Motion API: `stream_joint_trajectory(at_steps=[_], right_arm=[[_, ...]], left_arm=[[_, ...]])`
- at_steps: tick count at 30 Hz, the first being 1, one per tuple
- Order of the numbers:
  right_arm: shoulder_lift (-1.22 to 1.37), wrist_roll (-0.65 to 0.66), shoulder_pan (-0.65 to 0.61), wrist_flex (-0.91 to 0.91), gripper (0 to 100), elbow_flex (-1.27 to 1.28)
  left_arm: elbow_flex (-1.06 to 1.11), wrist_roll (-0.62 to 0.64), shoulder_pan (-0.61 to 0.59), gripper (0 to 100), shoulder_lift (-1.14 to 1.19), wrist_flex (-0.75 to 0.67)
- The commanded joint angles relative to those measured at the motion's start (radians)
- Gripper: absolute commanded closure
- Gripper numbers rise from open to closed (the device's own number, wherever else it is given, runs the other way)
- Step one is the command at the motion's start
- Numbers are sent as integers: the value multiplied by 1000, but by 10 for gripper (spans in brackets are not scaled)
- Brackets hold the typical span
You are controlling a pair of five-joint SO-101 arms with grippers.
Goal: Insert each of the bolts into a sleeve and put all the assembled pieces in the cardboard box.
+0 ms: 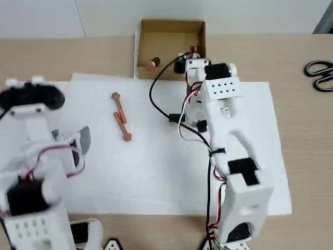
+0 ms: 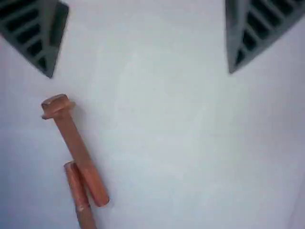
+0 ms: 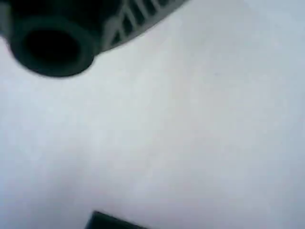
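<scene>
Two copper pieces lie side by side on the white foam sheet (image 1: 156, 177): a hex-headed bolt (image 1: 118, 107) (image 2: 74, 143) and a second slim piece (image 1: 124, 127) (image 2: 76, 191) leaning against it. My left gripper (image 1: 70, 139) (image 2: 139, 71) hangs open over the sheet just short of them, with nothing between its fingers. My right gripper (image 1: 193, 53) is over the white sheet in front of the cardboard box (image 1: 171, 23), with a small copper bit showing in the box behind the arm. Another copper piece (image 1: 152, 64) lies inside the box. The right wrist view has a black tube-like part (image 3: 52, 45) over the white sheet.
Scissors (image 1: 320, 75) lie on the wooden table at the far right. A black cable (image 1: 156, 99) loops over the sheet beside the right arm. The sheet's middle and front stretch between the two arms is bare.
</scene>
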Motion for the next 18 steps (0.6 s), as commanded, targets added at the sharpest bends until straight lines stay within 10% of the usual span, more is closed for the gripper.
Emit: stream_joint_trajectory(at_steps=[1, 18], right_arm=[[-102, 9, 10, 13, 995, -20], [-104, 9, 10, 13, 995, -18]], left_arm=[[-111, -11, 6, 778, 180, -11], [-710, 149, 212, 778, 1231, -173]])
